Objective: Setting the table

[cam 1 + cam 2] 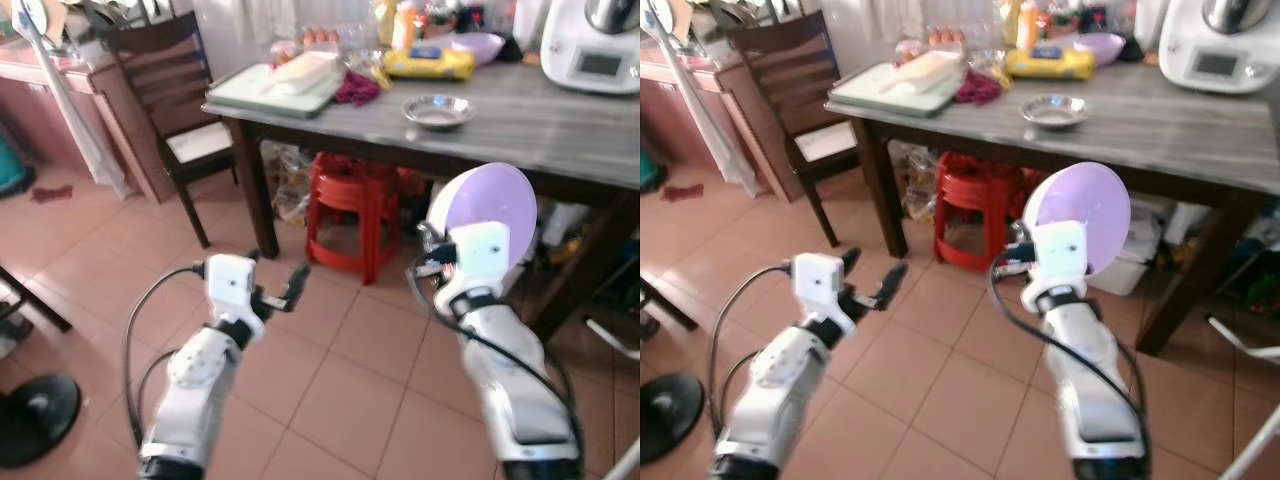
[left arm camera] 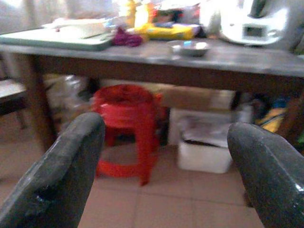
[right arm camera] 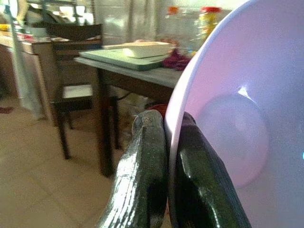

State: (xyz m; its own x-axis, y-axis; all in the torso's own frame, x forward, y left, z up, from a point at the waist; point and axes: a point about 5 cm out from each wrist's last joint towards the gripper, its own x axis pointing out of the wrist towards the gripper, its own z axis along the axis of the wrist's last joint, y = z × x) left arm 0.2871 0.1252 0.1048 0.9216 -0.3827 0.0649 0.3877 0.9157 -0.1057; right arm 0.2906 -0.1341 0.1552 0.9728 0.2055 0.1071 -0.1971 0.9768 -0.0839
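Carrying a lilac bowl (image 1: 485,205) in the right gripper (image 3: 166,156), whose two black fingers are pinched tight on the rim, one each side, so it stands up on edge at centre right of the head view, well short of the table (image 1: 560,130). Looks like smooth glossy plastic, deep, with a round well in the middle, no chips I can see. The left gripper (image 1: 278,290) at lower left hangs over the floor tiles with fingers spread wide and nothing in them. So, early days I'd say: the bowl hasn't been put down yet. Past the arms there's a red stool (image 1: 350,205) under the table, and up top a small metal bowl (image 1: 438,110) sits alone, with a tray (image 1: 275,95), a yellow packet (image 1: 430,63) and a white appliance (image 1: 595,45) along the far edge.
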